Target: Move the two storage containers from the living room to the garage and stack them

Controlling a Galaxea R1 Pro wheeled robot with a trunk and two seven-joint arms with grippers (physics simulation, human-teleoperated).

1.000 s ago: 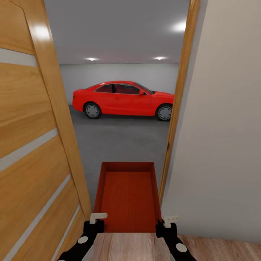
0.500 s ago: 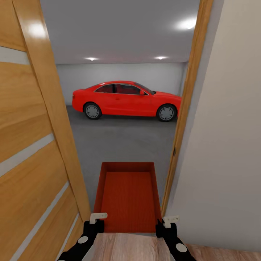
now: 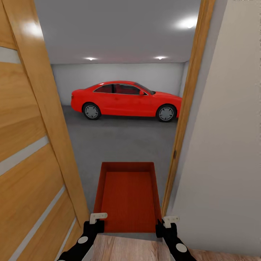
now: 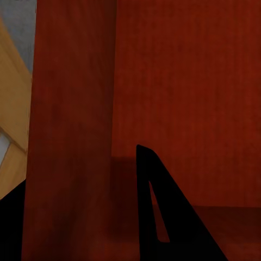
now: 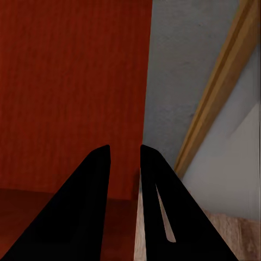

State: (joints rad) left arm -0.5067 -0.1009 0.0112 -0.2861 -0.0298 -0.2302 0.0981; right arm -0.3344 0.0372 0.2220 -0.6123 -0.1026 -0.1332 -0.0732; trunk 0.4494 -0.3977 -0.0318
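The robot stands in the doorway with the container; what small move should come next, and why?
Probably roll straight ahead. Both grippers, left and right, hold the orange-red container at its side walls, and the gap between wooden door and door frame is narrow, with grey garage floor ahead.

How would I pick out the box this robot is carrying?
Look through the open wooden door toward the red car in the garage. Lower down, an orange-red open-topped storage container sits between the left gripper and right gripper; nothing else is held.
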